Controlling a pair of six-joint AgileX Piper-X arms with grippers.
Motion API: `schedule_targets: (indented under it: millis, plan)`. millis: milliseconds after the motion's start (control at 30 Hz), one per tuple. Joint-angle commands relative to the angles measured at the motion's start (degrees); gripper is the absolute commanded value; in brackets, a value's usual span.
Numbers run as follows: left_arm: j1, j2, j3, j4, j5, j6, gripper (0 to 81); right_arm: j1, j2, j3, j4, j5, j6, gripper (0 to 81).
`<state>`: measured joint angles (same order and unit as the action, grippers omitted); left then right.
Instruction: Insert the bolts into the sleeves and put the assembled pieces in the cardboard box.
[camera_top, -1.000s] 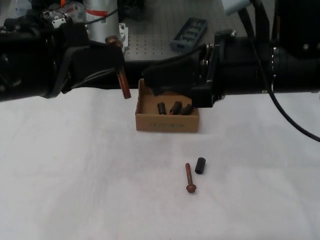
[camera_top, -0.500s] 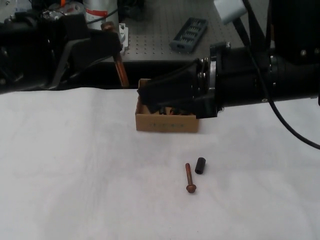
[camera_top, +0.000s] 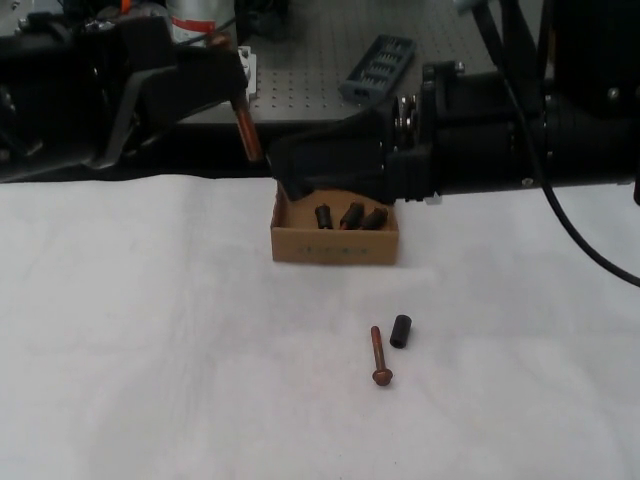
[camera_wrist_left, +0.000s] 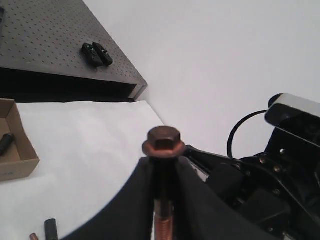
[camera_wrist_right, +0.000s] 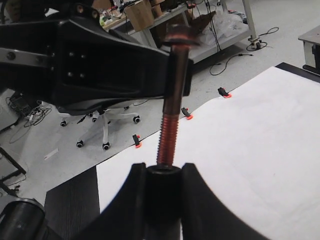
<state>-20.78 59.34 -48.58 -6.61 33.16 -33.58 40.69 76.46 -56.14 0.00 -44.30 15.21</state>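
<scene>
My left gripper (camera_top: 240, 100) is shut on a copper bolt (camera_top: 246, 130), held upright with its hex head (camera_wrist_left: 163, 142) above the fingers. My right gripper (camera_top: 292, 172) is shut on a black sleeve (camera_wrist_right: 162, 187), just behind the cardboard box (camera_top: 335, 245). The bolt's threaded end (camera_wrist_right: 166, 145) meets the sleeve's mouth. Three dark pieces (camera_top: 350, 215) lie in the box. On the white cloth in front lie a loose bolt (camera_top: 380, 357) and a loose black sleeve (camera_top: 401, 331), side by side.
A blue-grey rack (camera_top: 380, 65) and a white cylinder (camera_top: 195, 20) stand on the perforated bench behind the cloth. Two small black parts (camera_wrist_left: 97, 53) lie on that bench. White cloth (camera_top: 150, 350) covers the front.
My left gripper has lifted the bolt up and back. My right gripper dipped over the box, then rose and shifted left, uncovering the pieces inside. The loose bolt and sleeve have not moved.
</scene>
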Motion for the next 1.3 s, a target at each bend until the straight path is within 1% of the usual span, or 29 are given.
schedule_targets:
  millis: [0, 300, 567, 767, 833, 1033, 1267]
  plan:
    - [-0.2, -0.5, -0.4, -1.7, 0.6, -0.9, 0.6, 0.1, -0.2, -0.7, -1.0, -0.8, 0.6, 2.8]
    - [-0.2, -0.5, -0.4, -2.6, 0.6, -2.1, 0.6, 0.1, -0.2, -0.7, -1.0, -1.7, 0.6, 2.8]
    - [-0.2, -0.5, -0.4, -4.2, 0.7, -2.9, 0.6, 2.0, -0.2, -0.7, -1.0, -1.5, 0.6, 2.8]
    - [-0.2, -0.5, -0.4, -4.2, 1.1, -3.6, 0.6, 2.1, -0.2, -0.7, -1.2, -1.3, 0.6, 2.8]
    - [-0.2, -0.5, -0.4, -4.2, 1.8, -3.5, 0.6, 2.0, -0.2, -0.7, -1.2, 0.0, 0.6, 2.8]
    - [-0.2, -0.5, -0.4, -4.2, 2.2, -3.5, 0.6, 2.0, -0.2, -0.7, -1.2, 0.2, 0.4, 2.8]
    - [-0.2, -0.5, -0.4, -4.2, 2.3, -3.7, 0.6, 2.0, -0.2, -0.7, -1.3, 2.4, 0.2, 2.8]
